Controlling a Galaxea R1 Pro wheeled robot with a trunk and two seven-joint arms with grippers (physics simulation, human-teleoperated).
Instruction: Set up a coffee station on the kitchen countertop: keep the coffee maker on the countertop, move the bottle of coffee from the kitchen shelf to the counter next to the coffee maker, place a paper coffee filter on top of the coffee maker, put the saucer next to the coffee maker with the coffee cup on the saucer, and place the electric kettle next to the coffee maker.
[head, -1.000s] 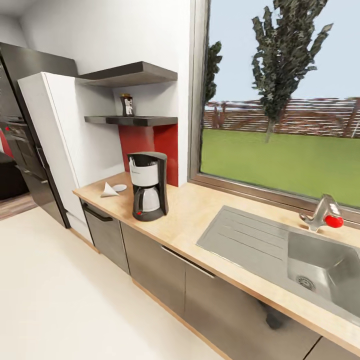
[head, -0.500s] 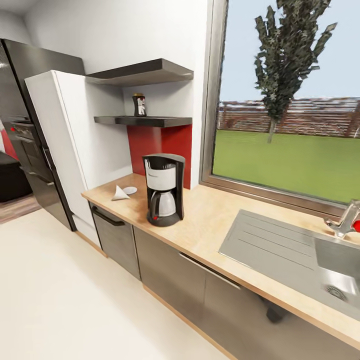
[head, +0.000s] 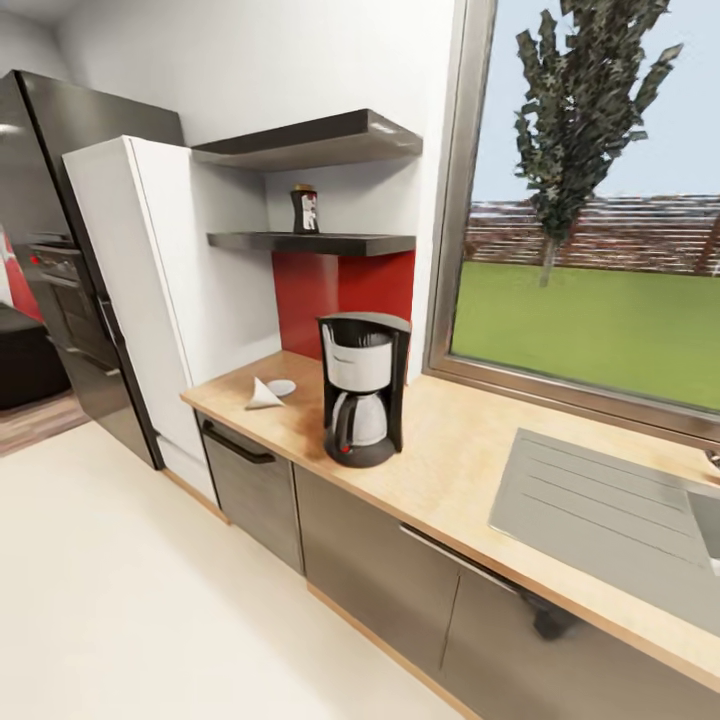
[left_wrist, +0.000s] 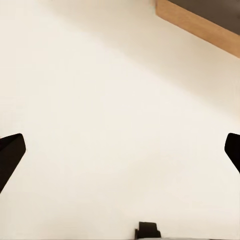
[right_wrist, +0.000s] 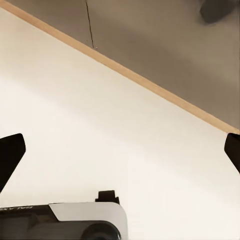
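The left gripper (left_wrist: 120, 150) and right gripper (right_wrist: 120, 150) are seen spread wide above pale floor (head: 120, 600), nothing being held between their fingers. Grey cabinet fronts (head: 380, 570) are topped by the kitchen countertop (head: 460, 470). The coffee maker (head: 363, 388) is stood upright on it. Beyond the coffee maker, toward the white cabinet (head: 150, 290), the paper coffee filter (head: 261, 396) is laid just beside the saucer (head: 282, 387). Above and behind the coffee maker, the bottle of coffee (head: 305, 209) is set on the kitchen shelf (head: 310, 242).
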